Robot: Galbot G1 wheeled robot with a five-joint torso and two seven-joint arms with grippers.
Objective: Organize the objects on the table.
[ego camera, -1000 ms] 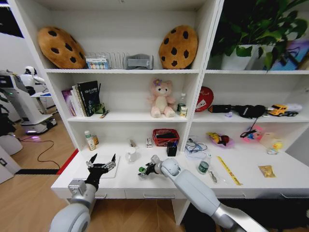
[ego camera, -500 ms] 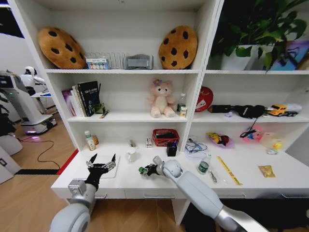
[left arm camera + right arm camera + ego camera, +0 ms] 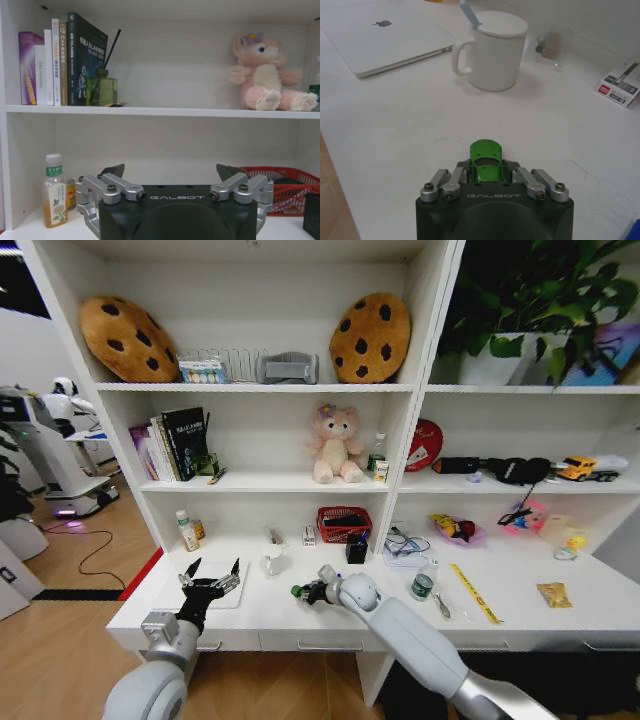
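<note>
1. Above the desk, near the white mug, I have the right gripper with its fingers clenched on the green toy car.
2. Over the silver laptop, my left gripper hangs, fingers spread.

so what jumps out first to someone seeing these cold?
The right gripper, shut on a tiny green toy car just above the white desk, near a lidded white mug and a closed silver laptop. Two cookie cushions sit on the top shelf; the left gripper hovers open over the laptop.
</note>
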